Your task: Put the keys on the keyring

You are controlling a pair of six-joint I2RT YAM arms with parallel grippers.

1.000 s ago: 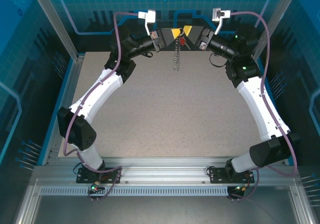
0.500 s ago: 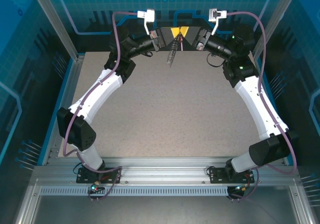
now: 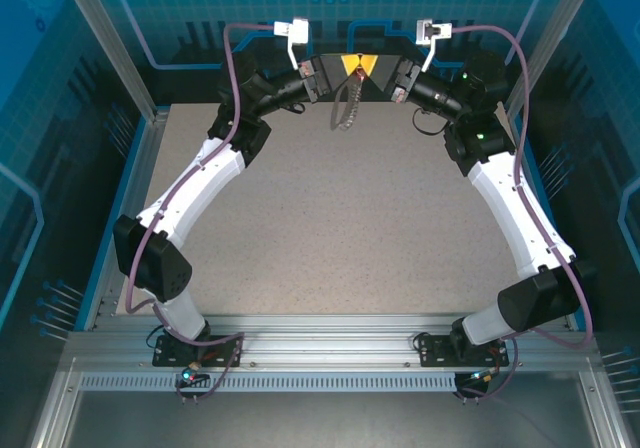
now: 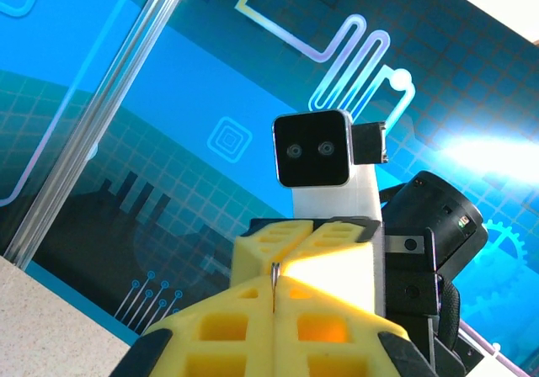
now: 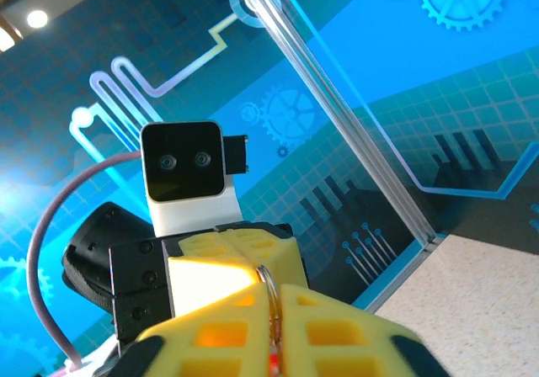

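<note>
High over the table's far edge my two grippers meet tip to tip. My left gripper [image 3: 338, 67] [image 4: 274, 291] is shut on a thin metal edge of the keyring [image 4: 274, 274]. The keyring's dark body with small silver rings [image 3: 345, 108] hangs below the tips, clear of the table. My right gripper [image 3: 370, 67] [image 5: 271, 300] is shut on a silver wire ring, and the key's red head [image 5: 271, 363] [image 3: 357, 73] shows low between the yellow pads. The silver wire ring [image 5: 268, 278] sticks up from the same gap. The key's blade is hidden.
The blue back wall with an aluminium post [image 5: 337, 116] stands just behind the grippers. The speckled tabletop [image 3: 340, 218] lies below. Metal frame rails [image 3: 320, 353] run along the near edge by the arm bases.
The right gripper's jaws have closed. Both grippers have stayed about where they were, and the hanging keyring has swung to the left.
</note>
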